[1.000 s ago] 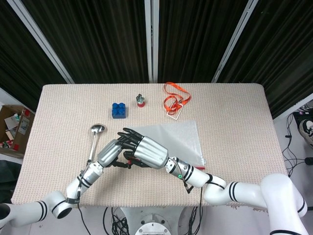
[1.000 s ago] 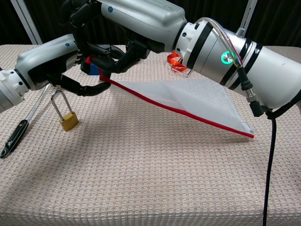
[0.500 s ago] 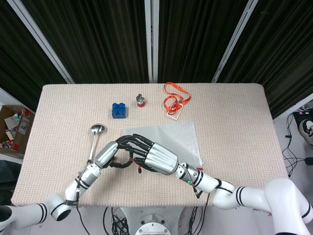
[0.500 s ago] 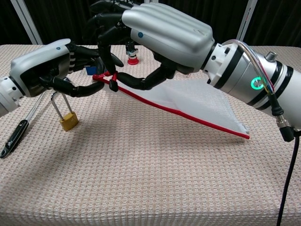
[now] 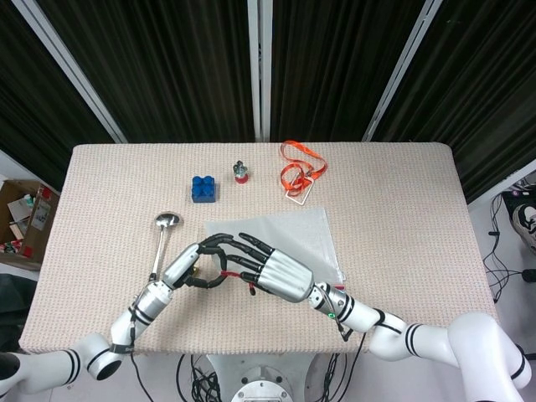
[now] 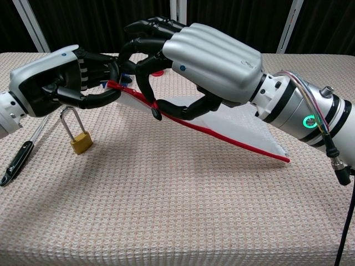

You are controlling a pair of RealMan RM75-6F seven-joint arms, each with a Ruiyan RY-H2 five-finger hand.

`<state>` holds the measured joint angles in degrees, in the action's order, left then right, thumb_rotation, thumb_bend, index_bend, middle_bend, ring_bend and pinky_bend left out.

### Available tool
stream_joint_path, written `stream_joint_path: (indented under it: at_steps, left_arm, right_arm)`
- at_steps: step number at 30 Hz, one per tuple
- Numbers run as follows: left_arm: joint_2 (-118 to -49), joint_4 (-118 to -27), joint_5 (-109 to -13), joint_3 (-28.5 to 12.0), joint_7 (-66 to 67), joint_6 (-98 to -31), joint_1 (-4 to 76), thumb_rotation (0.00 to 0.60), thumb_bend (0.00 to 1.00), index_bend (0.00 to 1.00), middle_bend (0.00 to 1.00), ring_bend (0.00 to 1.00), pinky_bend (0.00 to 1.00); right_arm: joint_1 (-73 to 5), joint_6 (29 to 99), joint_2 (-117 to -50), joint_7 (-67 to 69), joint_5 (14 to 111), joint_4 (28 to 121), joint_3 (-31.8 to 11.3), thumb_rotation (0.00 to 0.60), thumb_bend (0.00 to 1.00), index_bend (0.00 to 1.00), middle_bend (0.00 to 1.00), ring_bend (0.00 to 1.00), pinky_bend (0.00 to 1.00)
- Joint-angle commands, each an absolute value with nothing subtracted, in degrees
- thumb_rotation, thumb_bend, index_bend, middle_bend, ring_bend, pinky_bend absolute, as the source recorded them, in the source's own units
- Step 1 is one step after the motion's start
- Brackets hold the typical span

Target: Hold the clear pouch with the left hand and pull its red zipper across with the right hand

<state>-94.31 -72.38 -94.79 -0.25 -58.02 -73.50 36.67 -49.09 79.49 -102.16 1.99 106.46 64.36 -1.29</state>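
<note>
A table [image 5: 402,193] covered in a beige woven cloth stands against black pleated curtains [image 5: 167,67] crossed by pale metal poles [image 5: 260,67], some upright, some slanted. The floor [image 5: 511,251] is pale grey. At the left an open cardboard box [image 5: 25,219] sits on it; at the right, black cables [image 5: 502,255] and a shoe [image 5: 526,219].

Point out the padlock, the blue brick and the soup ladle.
padlock [image 6: 81,142], chest view, brass body.
blue brick [image 5: 203,188], head view, studded top.
soup ladle [image 5: 166,222], head view, bowl.
</note>
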Motion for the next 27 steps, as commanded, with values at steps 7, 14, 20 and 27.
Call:
stream_joint_path:
  at_steps: [7,14,20,27]
  left_arm:
    - [-94.49,-72.74,-94.06,-0.46,-62.64,-73.33,36.69,0.600,0.45,0.71,0.26,0.13,0.14]
    - [-94.40,-72.40,-93.64,-0.66,-66.79,-73.50,36.54,0.600,0.46,0.72,0.26,0.13,0.14]
    - [-94.30,-72.11,-93.22,-1.04,-69.58,-73.63,36.46,0.600,0.46,0.72,0.27,0.13,0.14]
    - [-94.22,-71.02,-92.05,-1.44,-69.47,-73.61,35.75,0.600,0.46,0.72,0.26,0.13,0.14]
  right_arm:
    - [-48.84,79.25,-103.00,3.33,105.64,63.25,-1.69,0.600,0.48,0.84,0.19,0.00,0.00]
    - [-47.91,79.45,-102.59,3.54,105.33,63.05,-1.17,0.600,0.48,0.84,0.19,0.00,0.00]
    - [-47.07,79.89,-101.92,3.55,105.40,63.20,-0.65,0.600,0.48,0.84,0.19,0.00,0.00]
    - [-43.74,82.24,-98.45,1.72,106.26,64.56,1.89,0.600,0.48,0.84,0.19,0.00,0.00]
